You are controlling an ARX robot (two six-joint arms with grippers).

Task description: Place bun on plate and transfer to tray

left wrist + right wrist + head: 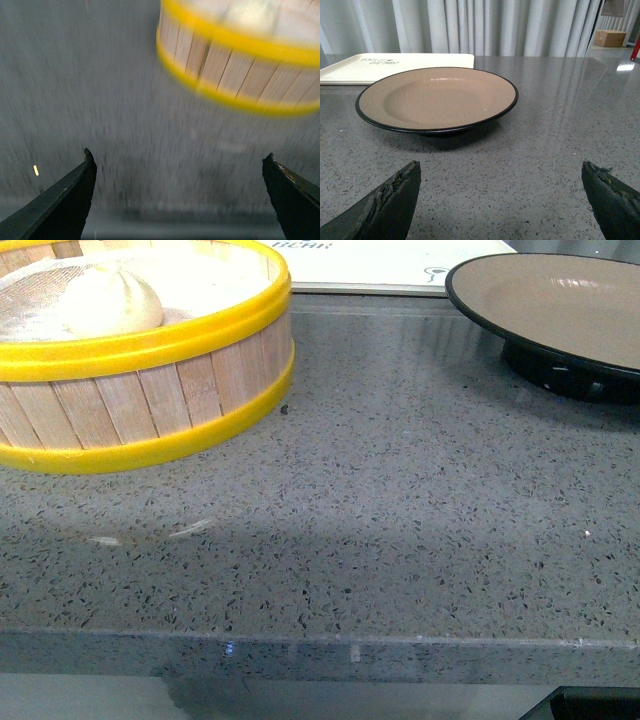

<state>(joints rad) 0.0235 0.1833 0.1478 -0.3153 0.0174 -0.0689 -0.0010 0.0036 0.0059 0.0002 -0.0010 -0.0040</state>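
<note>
The white-cream bun point(111, 300) lies inside the yellow-rimmed wooden steamer basket point(150, 390) at the table's far left. The tan plate point(560, 300) with its black rim stands at the far right, and it is empty point(437, 97). Behind both lies the pale cream tray point(390, 265), whose corner shows beyond the plate point(395, 65). My left gripper point(180, 160) is open over bare table short of the basket point(240, 70); that view is motion-blurred. My right gripper point(500, 167) is open, low over the table just short of the plate. Neither arm shows in the front view.
The grey speckled countertop point(380, 510) runs to a front edge point(320, 650) close to the camera. Grey curtains point(495, 25) hang behind the table, and a cardboard box point(611, 37) sits far off.
</note>
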